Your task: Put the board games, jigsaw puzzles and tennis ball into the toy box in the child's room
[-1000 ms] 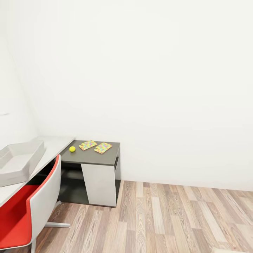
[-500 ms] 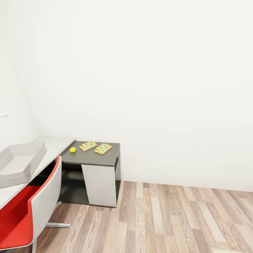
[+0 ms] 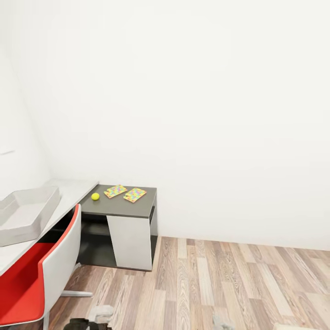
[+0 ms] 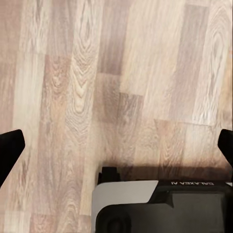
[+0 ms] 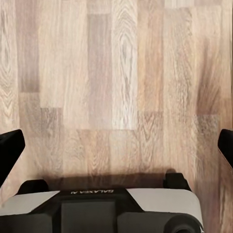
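puzzles (image 3: 124, 192) near table (image 3: 133, 207) edge — floor (image 3: 238, 284) open

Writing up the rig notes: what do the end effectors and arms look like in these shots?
Both wrist views show black fingertips at the picture edges, wide apart over wood floor. Below sits a black and pale grey robot body with "GALAXEA AI" lettering, seen inverted. In the head view, grey and black arm parts peek in at the bottom edge. No cables visible.

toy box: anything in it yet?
Empty as far as visible: the toy box shows bare grey interior; its left end is cut off by the frame.
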`<state>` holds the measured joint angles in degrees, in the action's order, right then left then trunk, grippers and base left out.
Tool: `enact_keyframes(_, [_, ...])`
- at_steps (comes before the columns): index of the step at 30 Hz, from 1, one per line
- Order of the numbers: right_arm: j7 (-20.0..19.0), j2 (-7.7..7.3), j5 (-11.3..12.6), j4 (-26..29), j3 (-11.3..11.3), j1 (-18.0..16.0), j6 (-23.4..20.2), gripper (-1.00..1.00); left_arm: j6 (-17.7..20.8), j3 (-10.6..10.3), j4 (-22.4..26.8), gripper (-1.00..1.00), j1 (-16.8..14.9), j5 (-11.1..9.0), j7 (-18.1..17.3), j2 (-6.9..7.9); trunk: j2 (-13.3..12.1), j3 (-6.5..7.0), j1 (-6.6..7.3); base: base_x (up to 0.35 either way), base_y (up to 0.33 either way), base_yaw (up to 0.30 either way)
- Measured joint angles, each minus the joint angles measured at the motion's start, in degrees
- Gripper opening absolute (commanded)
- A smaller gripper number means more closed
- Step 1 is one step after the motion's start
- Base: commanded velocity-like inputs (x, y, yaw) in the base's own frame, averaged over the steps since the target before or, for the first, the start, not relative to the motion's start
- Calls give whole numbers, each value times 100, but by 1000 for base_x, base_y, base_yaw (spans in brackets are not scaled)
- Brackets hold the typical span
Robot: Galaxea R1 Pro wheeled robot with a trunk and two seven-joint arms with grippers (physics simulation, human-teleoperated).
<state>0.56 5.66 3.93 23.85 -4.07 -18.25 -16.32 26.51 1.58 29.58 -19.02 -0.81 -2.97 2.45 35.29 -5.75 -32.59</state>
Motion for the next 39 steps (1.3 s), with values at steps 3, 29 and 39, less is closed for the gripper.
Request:
enact_keyframes(3, [41, 15, 1, 173, -92, -129, -183, 100, 183, 1, 327, 100, -23, 0, -141, -6, -121, 53, 66, 0, 0, 0])
enact_keyframes(29, [306, 90, -4, 956, -148, -137, 43, 100, -887, 372, -24, 100, -145, 27, -308, 15, -1161, 514, 638, 0, 0, 0])
enact_keyframes(39, [305, 79, 9, 956, -184, -150, 127, 100, -1220, 354, -147, 100, -147, 17, -339, 25, -1242, 548, 683, 0, 0, -34])
